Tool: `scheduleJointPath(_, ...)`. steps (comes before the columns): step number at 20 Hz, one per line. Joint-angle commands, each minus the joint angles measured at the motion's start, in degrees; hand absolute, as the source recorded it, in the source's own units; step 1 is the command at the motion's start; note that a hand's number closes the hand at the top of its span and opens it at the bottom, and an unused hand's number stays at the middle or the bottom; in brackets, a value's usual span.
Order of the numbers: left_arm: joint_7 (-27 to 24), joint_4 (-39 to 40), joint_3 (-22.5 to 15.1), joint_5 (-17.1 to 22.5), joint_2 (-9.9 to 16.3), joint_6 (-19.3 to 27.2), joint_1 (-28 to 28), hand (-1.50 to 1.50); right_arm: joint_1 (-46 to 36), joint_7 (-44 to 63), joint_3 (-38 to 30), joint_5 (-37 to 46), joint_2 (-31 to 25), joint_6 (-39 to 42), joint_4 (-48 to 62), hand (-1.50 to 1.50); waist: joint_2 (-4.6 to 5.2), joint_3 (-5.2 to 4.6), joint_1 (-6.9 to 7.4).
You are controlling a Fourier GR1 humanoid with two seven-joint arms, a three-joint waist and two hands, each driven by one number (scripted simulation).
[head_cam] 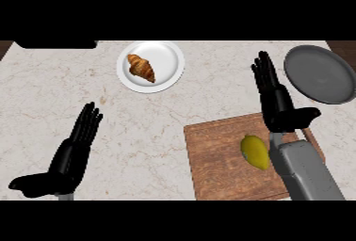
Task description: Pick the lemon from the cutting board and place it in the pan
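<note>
1. From my seat I see the lemon (255, 152) lying on the cutting board (219, 160), near the board's middle, its long axis running roughly up and down in the head view, just beside my right forearm.
2. I judge it light and stiff enough to hold its shape, with a waxy yellow skin that could slip; being oval, it may roll off the board if nudged from the side.
3. I would take it across its fat middle, fingers on one flank and thumb on the other, not by the tapered tips.
4. My right hand (277, 96) is released, fingers straight, over the board's far right corner, beyond the lemon and holding nothing.
5. My left hand (73, 148) rests open, fingers straight, well left of the board.
6. The pan (319, 74) is a smooth, dark grey round dish, beyond the board's right corner.
7. The board is brown grained wood; the tabletop (83, 89) is pale veined marble.
8. A glossy white plate (167, 59) with a flaky croissant (141, 67) sits beyond the board, to its left.
</note>
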Motion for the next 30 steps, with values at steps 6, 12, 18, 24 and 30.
scheduleJointPath(6, 4.5, 2.3, 6.2, -2.8, 5.2, 3.4, -6.7, 0.00, -0.4, 2.2, 13.2, -5.9, -9.8, 36.4, 2.4, 1.50, 0.56, 2.12, 3.78)
scheduleJointPath(12, 10.0, 7.0, 7.7, -2.3, 4.3, 5.4, -11.2, 0.00, 9.7, -26.8, 0.7, 5.1, -26.1, 32.5, 3.6, -1.50, -0.61, 1.97, -1.09)
scheduleJointPath(18, 13.4, 8.1, 8.9, -1.4, 6.0, 2.7, -14.8, 0.00, 7.4, -31.7, -6.2, 5.8, -40.1, 42.0, 5.7, -1.50, -0.81, 1.81, 0.75)
scheduleJointPath(24, 11.6, 9.7, 8.9, -2.2, 6.0, 1.8, -14.8, 0.00, 1.4, -27.2, -4.6, 11.7, -52.4, 47.5, 1.9, -1.50, -0.66, 1.72, 1.68)
scheduleJointPath(30, 9.9, 12.1, 9.7, -3.3, 3.8, 1.5, -14.9, 0.00, -3.3, -12.6, -6.4, 7.1, -50.7, 50.4, -7.8, -1.50, -0.89, 1.72, 1.36)
